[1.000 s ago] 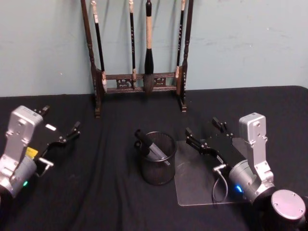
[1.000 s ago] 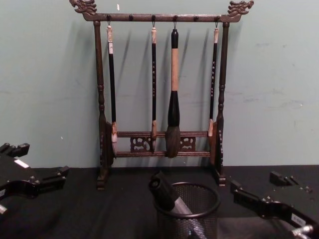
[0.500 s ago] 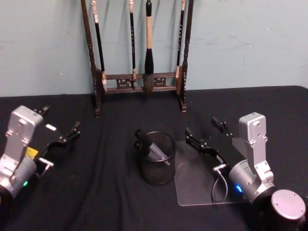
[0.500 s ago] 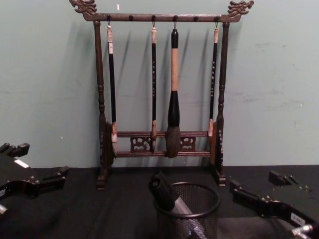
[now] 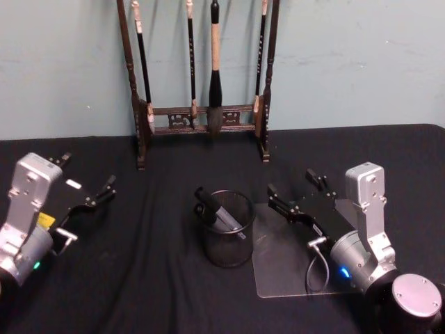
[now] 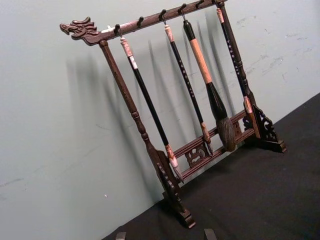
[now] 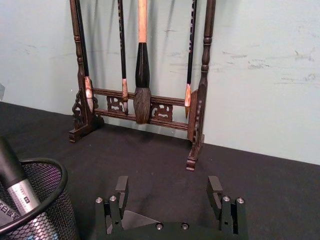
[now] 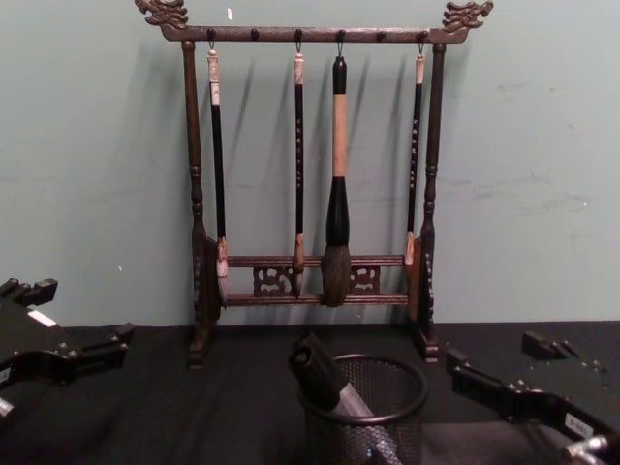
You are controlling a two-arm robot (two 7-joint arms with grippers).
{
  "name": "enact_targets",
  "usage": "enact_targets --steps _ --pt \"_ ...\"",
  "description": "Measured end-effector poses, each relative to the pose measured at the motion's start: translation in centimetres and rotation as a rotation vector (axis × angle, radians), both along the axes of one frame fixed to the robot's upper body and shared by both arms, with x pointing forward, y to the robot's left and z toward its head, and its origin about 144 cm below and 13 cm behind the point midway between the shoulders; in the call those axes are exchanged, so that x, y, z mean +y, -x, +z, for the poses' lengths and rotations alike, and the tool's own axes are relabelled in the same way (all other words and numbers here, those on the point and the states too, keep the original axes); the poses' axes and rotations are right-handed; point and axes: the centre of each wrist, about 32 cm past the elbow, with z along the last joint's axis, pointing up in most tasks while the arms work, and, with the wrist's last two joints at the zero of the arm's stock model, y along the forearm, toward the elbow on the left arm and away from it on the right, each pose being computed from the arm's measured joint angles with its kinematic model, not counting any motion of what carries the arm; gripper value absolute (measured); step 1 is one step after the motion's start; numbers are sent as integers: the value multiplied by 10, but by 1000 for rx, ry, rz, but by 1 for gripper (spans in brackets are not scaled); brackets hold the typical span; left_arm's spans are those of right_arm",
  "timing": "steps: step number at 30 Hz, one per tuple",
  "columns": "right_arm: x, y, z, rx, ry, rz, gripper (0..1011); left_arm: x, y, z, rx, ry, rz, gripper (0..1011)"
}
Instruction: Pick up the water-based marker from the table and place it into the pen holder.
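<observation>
The water-based marker (image 5: pixel 217 211) is already leaning in the pen holder (image 5: pixel 228 240); the right gripper (image 5: pixel 297 193), at three o'clock, and the left gripper (image 5: pixel 87 182) are gaping empty.

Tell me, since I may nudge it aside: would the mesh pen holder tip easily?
Possibly. The pen holder is open mesh, so probably light, and the marker leans against its rim, putting weight off-centre. Its base looks as broad as its rim, and the black cloth may drag.

I take this for a staged robot test bench: black cloth table (image 5: pixel 139 278), bare pale green wall (image 5: pixel 348 62) behind the brush rack (image 8: pixel 310 174)
</observation>
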Motion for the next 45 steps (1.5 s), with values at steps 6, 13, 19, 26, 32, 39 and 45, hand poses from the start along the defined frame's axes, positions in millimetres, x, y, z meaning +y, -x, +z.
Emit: enact_targets --steps 6,13,19,26,32,39,45 --pt "0 0 0 0 0 0 1000 0 0 0 0 0 0 1009" --pt "0 0 0 0 -1 0 1000 0 0 0 0 0 0 1009" --pt "0 0 0 0 -1 0 1000 0 0 0 0 0 0 1009" --pt "0 0 0 0 0 0 1000 0 0 0 0 0 0 1009" --pt "0 0 0 0 0 0 1000 0 0 0 0 0 0 1009" --pt "0 0 0 0 0 0 1000 0 0 0 0 0 0 1009" --pt "0 0 0 0 0 0 1000 0 0 0 0 0 0 1009"
